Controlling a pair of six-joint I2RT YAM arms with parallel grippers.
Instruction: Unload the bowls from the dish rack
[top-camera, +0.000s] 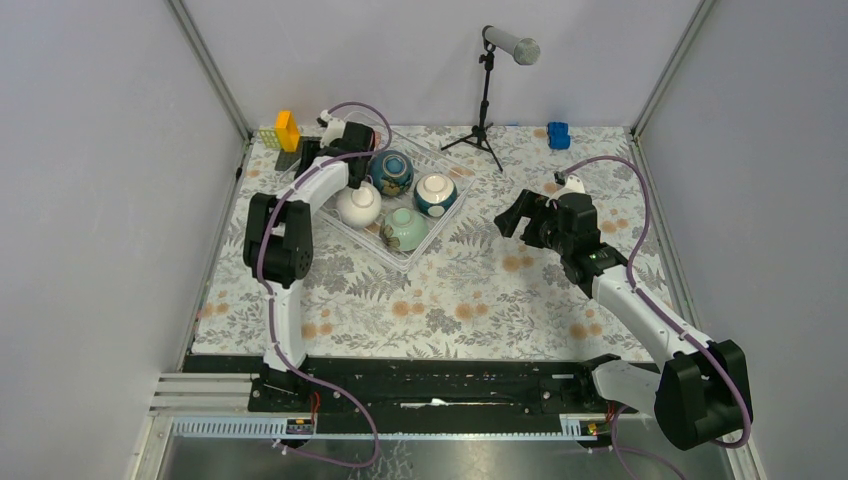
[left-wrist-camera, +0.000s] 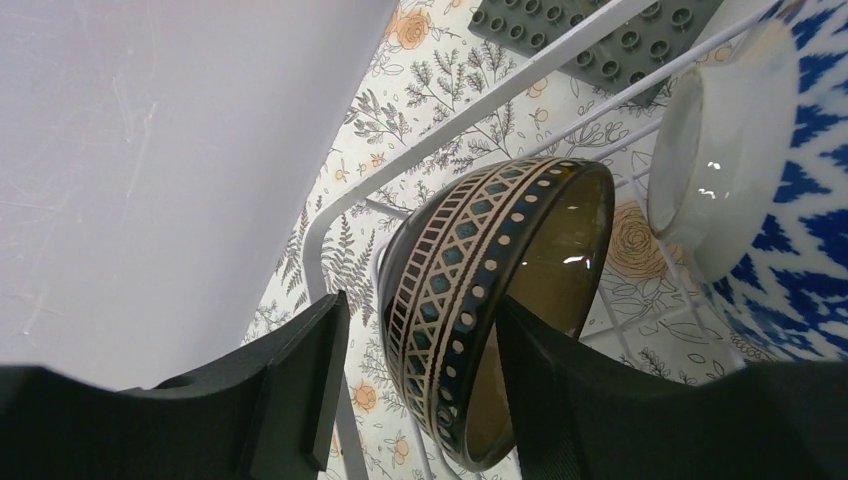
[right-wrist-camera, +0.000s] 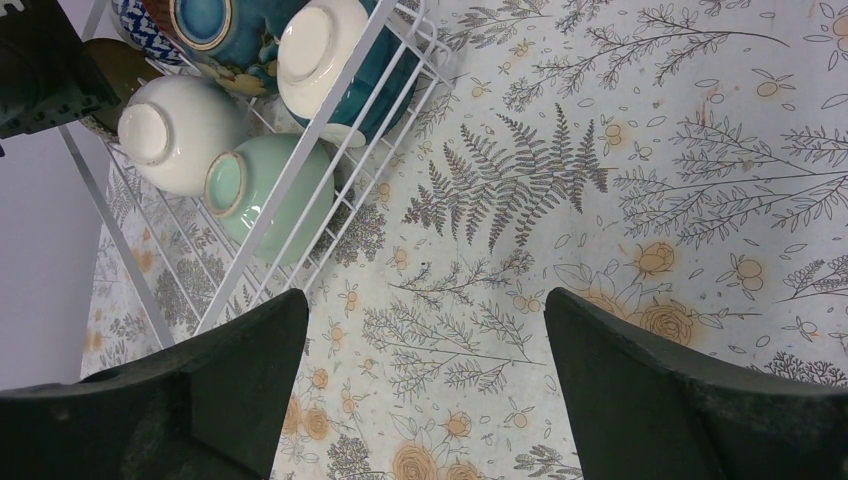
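Observation:
The dish rack (top-camera: 447, 215), a white-wired tray (right-wrist-camera: 330, 115), stands at the back left of the table. In it sit a dark teal bowl (top-camera: 392, 172), a blue-white bowl (top-camera: 436, 194), a white bowl (top-camera: 358, 205) and a pale green bowl (top-camera: 404, 229). At the rack's left corner my left gripper (top-camera: 352, 140) straddles the rim of a dark bowl with a zigzag band (left-wrist-camera: 500, 300), which stands on edge. One finger is inside the bowl and the other stands a little off its outer wall. My right gripper (top-camera: 515, 215) hovers open over the tablecloth to the right of the rack, with nothing in it (right-wrist-camera: 425, 300).
A microphone stand (top-camera: 487, 100) rises behind the rack. A blue block (top-camera: 558, 135) lies at the back right and a yellow block (top-camera: 287, 130) at the back left corner. A grey studded plate (left-wrist-camera: 590, 40) lies just beyond the rack. Grey walls enclose three sides.

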